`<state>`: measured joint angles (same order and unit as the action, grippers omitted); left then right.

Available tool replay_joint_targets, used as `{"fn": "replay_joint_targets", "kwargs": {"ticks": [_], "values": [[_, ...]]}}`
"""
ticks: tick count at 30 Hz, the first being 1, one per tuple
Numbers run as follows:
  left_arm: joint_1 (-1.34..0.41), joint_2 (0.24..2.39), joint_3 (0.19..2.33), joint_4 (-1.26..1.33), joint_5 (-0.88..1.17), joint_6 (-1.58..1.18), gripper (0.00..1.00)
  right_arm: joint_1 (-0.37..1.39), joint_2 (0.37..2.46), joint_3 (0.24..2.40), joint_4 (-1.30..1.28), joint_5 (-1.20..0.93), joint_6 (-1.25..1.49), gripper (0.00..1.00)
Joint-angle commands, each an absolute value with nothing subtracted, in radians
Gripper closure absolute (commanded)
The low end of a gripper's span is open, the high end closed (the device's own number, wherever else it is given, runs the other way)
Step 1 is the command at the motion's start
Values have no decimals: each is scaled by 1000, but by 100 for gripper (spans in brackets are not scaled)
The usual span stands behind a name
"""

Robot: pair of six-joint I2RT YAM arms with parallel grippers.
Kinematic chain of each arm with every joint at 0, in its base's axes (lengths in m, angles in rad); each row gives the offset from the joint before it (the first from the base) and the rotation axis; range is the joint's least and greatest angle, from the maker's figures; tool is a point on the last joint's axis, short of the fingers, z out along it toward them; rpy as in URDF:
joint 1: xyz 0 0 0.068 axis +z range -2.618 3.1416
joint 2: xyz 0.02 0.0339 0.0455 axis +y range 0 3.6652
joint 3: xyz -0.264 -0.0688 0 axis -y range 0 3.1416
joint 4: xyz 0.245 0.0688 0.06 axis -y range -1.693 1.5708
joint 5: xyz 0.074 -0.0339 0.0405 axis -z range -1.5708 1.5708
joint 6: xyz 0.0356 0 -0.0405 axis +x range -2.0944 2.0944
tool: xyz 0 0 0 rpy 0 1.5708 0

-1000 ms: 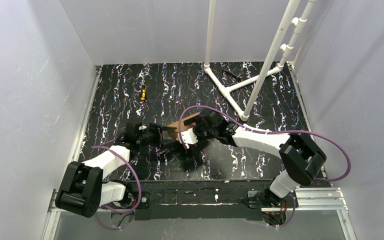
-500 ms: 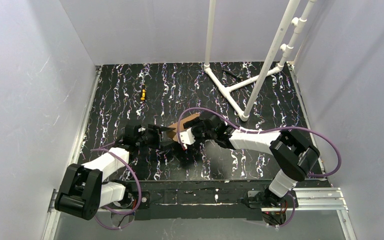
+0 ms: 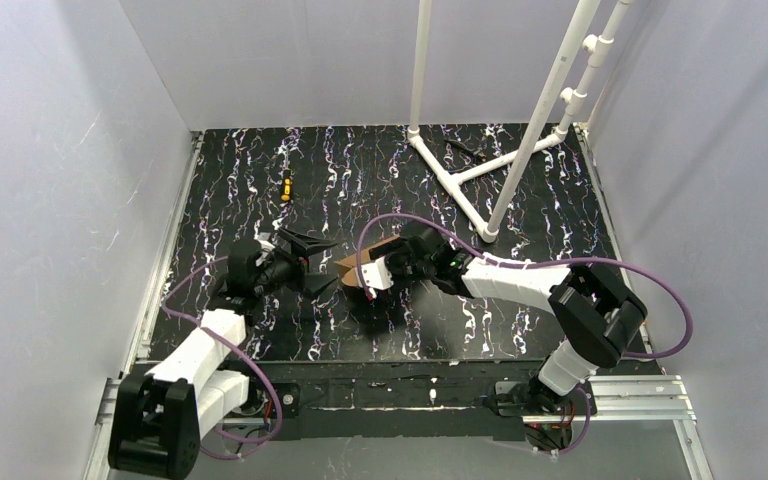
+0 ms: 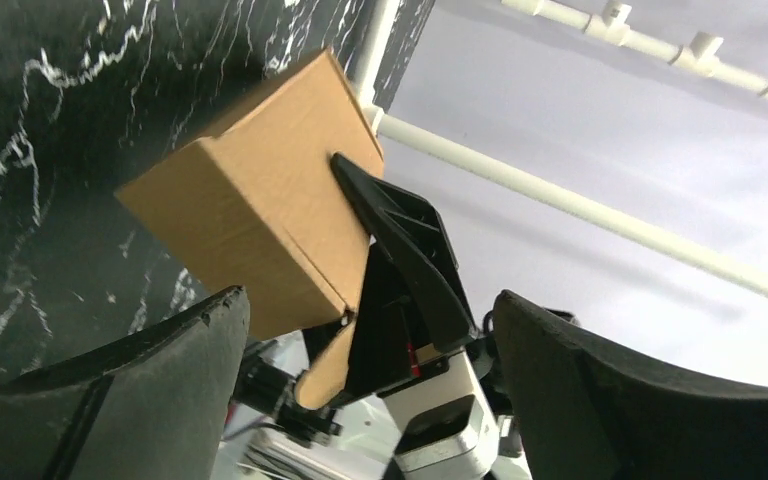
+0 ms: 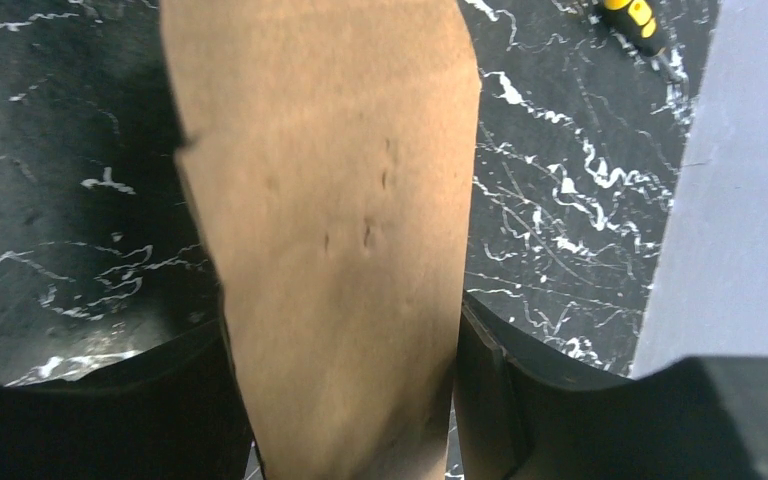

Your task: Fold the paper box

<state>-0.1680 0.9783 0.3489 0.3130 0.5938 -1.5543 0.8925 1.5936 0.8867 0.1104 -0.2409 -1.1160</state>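
**R gripper clamping the paper box, L gripper gaping beside it**

The paper box [image 3: 352, 266] is sitting mid-table, slightly near of centre, between the two arms. In the top view its long axis is running from near-left to far-right; the near-left end is pointing at the L arm and the far-right end is disappearing behind the R wrist. It is tilting rather than lying flat, and a shadow under it suggests it is hanging just off the table [image 3: 520, 230], though I can't be sure.

It is looking like plain brown corrugated cardboard, already box-shaped w/ crisp edges. In the left wrist view the paper box [image 4: 250, 215] is showing two flat faces meeting at a corner, plus a loose flap sticking out at its lower end. In the right wrist view the paper box [image 5: 330, 220] is filling the middle, w/ a few small dents.

The right gripper [image 3: 372, 272] is reaching in from the right, arm stretched low and leftward, fingers [image 5: 195, 400] pressing on opposite sides of the box. The left gripper [image 3: 326, 262] is pointing right at the box's end, just beside it but not touching, fingers [image 4: 150, 385] spread wide apart.

A small yellow tool [image 3: 284, 186] is lying far-left; a white pipe frame [image 3: 460, 185] is standing far-right.
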Motion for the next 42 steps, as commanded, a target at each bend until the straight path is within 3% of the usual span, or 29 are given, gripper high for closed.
{"fn": "replay_joint_targets", "kwargs": {"ticks": [1, 8, 14, 21, 29, 37, 42], "values": [[-126, 908, 340, 241, 646, -1260, 9, 894, 1556, 977, -112, -294, -1042, 35], [-120, 789, 509, -202, 451, -804, 2, 895, 1593, 1118, -367, -295, -954, 35], [-118, 760, 374, 68, 479, -844, 2, 895, 1714, 1250, -530, -265, -831, 34], [-120, 712, 301, 119, 547, -759, 2, 894, 1822, 1319, -582, -223, -745, 28], [-227, 559, 156, 224, 401, -816, 2, 864, 1833, 1362, -601, -246, -707, 17], [-296, 692, 200, 305, 350, -832, 2, 822, 1821, 1380, -638, -343, -718, 11], [-296, 780, 281, 307, 331, -852, 9, 797, 1831, 1396, -654, -385, -719, 11]]}}
